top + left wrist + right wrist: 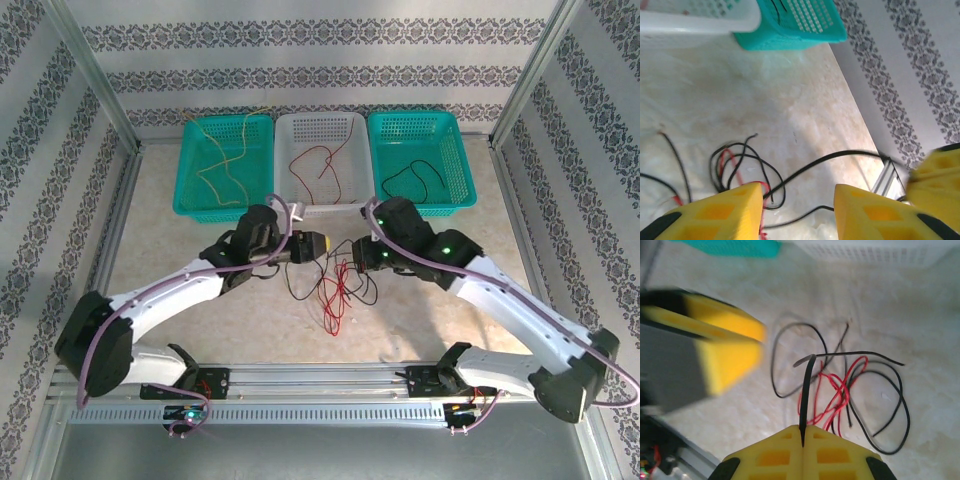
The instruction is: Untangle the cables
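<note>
Tabletop (920, 315), right pincer (803, 432) tight around black cable (806, 385).

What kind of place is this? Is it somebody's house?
Probably a robot practice booth, not a house: two robot arms bolted to a metal rail, patterned walls in a metal frame, and baskets holding wires.
</note>
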Available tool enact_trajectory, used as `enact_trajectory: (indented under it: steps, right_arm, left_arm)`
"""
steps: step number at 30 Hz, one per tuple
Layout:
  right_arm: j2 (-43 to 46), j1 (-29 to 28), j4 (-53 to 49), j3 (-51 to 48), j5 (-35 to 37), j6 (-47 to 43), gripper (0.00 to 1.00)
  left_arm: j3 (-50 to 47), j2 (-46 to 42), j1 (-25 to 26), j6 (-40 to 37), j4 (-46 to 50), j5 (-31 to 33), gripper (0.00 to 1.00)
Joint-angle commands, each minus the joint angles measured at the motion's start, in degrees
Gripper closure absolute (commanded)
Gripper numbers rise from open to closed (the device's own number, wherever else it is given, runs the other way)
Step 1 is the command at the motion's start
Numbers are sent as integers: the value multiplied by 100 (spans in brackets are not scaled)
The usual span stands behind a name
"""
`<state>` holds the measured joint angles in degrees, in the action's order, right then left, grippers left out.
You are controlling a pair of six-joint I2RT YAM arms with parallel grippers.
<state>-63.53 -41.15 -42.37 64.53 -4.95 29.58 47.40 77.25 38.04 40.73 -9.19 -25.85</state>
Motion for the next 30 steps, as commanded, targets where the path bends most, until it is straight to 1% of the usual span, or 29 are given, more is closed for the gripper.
enact_trajectory:
  steps: [1, 4, 9, 13, 16, 19, 23, 27, 30]
  right_arm:
    - [279, -45, -70, 280, 208, -26, 100]
    - [584, -44, 76, 435, 212, 60, 100]
    - [879, -42, 355, 799, 100, 156, 100]
    - [950, -39, 473, 1210, 249, 137, 100]
    - [937, -26, 517, 1545, 473, 131, 100]
    - [850, 52, 592, 1798, 517, 211, 100]
    - [782, 141, 827, 1956, 457, 342, 100]
    - [676, 284, 953, 1993, 412, 441, 100]
    - [661, 450, 1191, 1971, 184, 653, 100]
  left_arm:
    - [235, 158, 165, 238, -951, -168, 59]
    - [248, 296, 216, 385, -1199, -157, 58]
    - [305, 350, 231, 394, -1149, -105, 59]
    - [279, 271, 230, 393, -1146, -121, 57]
    - [171, 146, 230, 455, -1335, -115, 55]
    - [36, 27, 232, 629, -1781, -176, 51]
    - [2, -27, 269, 831, -2663, -511, 47]
    - [-99, -143, 374, 732, -3541, -659, 45]
    - [-151, -197, 427, 566, -3731, -670, 43]
